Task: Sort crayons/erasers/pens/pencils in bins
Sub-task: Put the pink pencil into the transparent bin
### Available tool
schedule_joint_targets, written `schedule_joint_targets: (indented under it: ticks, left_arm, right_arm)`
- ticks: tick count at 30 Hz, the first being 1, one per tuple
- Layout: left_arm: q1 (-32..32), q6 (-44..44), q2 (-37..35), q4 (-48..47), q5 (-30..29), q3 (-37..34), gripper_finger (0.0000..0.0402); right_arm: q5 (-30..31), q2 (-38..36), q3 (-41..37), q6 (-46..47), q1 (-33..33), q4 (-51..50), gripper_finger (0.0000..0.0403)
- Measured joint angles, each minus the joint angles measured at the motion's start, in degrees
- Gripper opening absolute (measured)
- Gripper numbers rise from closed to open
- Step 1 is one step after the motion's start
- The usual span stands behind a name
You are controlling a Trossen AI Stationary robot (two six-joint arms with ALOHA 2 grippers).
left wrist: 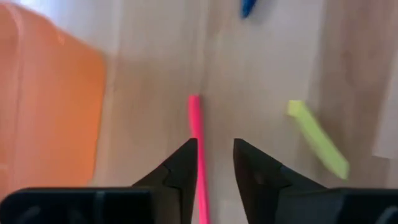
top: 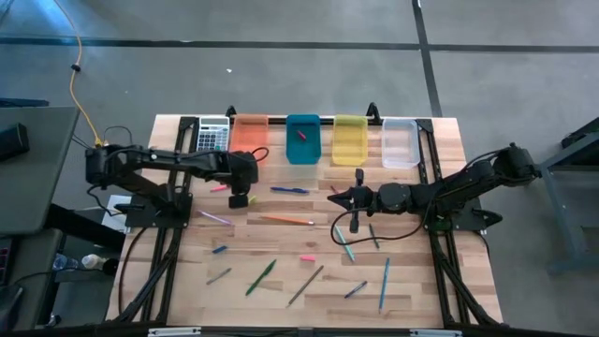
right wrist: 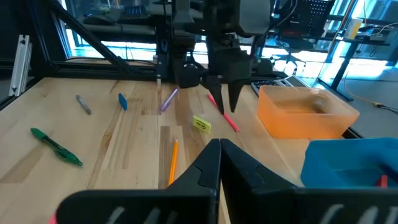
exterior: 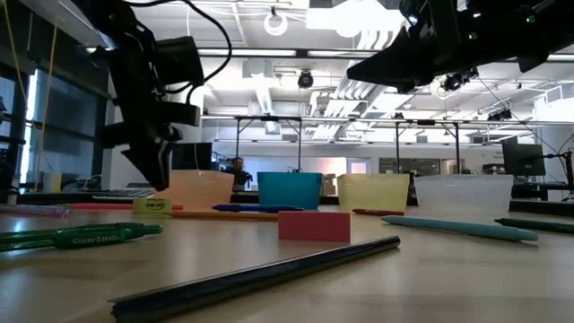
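Note:
My left gripper (top: 236, 192) points down over a pink stick (left wrist: 195, 124) that lies on the table in front of the orange bin (top: 249, 131). Its fingers are open by a narrow gap, and the stick runs between them, close to one finger (left wrist: 186, 158). A yellow-green eraser (left wrist: 317, 138) stands on its long edge just beside it, also seen in the right wrist view (right wrist: 201, 123). My right gripper (top: 334, 197) is shut and empty, held above the table's middle, pointing toward the left arm. The teal bin (top: 303, 139) holds a pink eraser (top: 301, 137).
The yellow bin (top: 350, 140) and clear bin (top: 401, 142) stand at the far edge, a grey calculator (top: 213, 134) left of the orange bin. A blue pen (top: 290, 190), orange pencil (top: 286, 220), pink eraser (top: 307, 257), green pen (top: 260, 277) and dark pencil (top: 306, 285) lie scattered.

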Motion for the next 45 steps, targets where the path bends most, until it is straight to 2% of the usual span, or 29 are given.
schedule_joint_targets:
  ticks: [8,12,19,24,30,35,41,45]
  left_arm:
    - [2.5,0.5,3.6,0.0,-0.2,0.0,0.0112]
    - [3.6,1.1,5.4,0.0,2.9,0.0,0.0110]
    - [4.5,2.2,8.2,0.0,3.9,0.2,0.0079]
    - [4.1,4.7,8.0,0.0,6.0,0.2,0.0046]
    - [2.9,7.6,8.0,0.0,5.6,0.2,0.0007]
    - [2.4,7.3,8.3,-2.0,5.1,2.1,0.0007]
    - [2.2,7.1,8.3,-1.6,8.1,5.7,0.0002]
    - [2.1,6.8,8.3,-1.4,10.2,8.1,0.0000]
  right_arm:
    - [0.0,0.0,0.0,0.0,0.0,0.0,0.0000]
    - [0.0,0.0,0.0,0.0,0.0,0.0,0.0000]
    - [0.0,0.0,0.0,0.6,0.0,0.0,0.0000]
    - [0.0,0.0,0.0,0.6,0.0,0.0,0.0000]
    - [0.0,0.0,0.0,0.6,0.0,0.0,0.0000]
    - [0.0,0.0,0.0,1.6,0.0,0.0,0.0000]
    - [0.0,0.5,0.0,1.7,0.0,-0.3,0.0000]
    - [0.1,3.9,0.0,2.4,-0.1,0.7,0.0000]
